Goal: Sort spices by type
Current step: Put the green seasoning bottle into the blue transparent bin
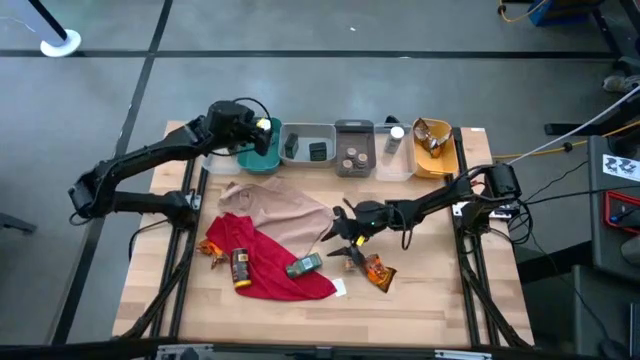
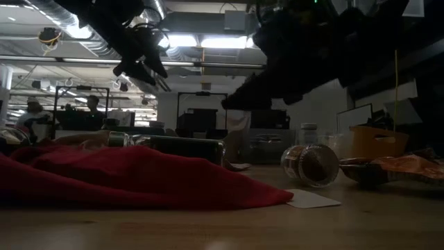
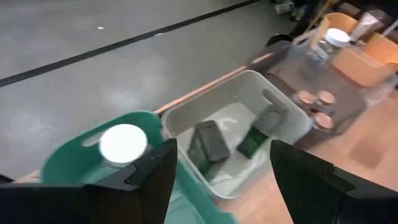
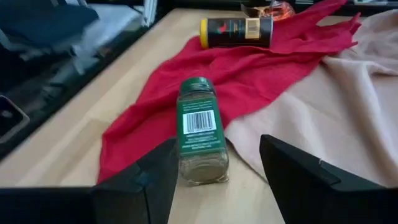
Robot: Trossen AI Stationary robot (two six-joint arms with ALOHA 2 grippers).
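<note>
High view: the left gripper (image 1: pixel 262 135) hangs over the teal bin (image 1: pixel 256 163) at the far end of the tabletop (image 1: pixel 420 295), fingers spread wide and holding nothing. Its wrist view shows, to the left of those fingertips, a white-capped jar (image 3: pixel 123 143) standing in the teal bin just beyond them. Next along is a pale grey bin (image 3: pixel 283 121) with a dark box (image 3: pixel 211 140) and a green box (image 3: pixel 254 143) lying in it. Past that a darker grey bin (image 3: pixel 345 112) holds small brown jars (image 3: pixel 314 106), and farther still stands a white-capped bottle (image 3: pixel 336 42) beside a yellow bin (image 3: pixel 357 62). No writing on any of these can be read.

The right gripper (image 1: pixel 345 240) sits low over the middle of the tabletop, fingers also apart and empty. In the right wrist view a green-lidded spice jar (image 4: pixel 200 132) lies on its side directly between the fingers (image 4: pixel 155 180), untouched. Its green label shows a white barcode and lines of print too small to read. It rests at the edge of the red cloth (image 4: pixel 249 71), with the tan cloth (image 4: pixel 336 112) beside it. Beyond it a yellow-capped bottle (image 4: pixel 236 32) lies on the red cloth, its dark label carrying a tan panel whose text cannot be made out. An orange-brown packet (image 1: pixel 379 270) lies on the bare wood just beside the right fingers.
</note>
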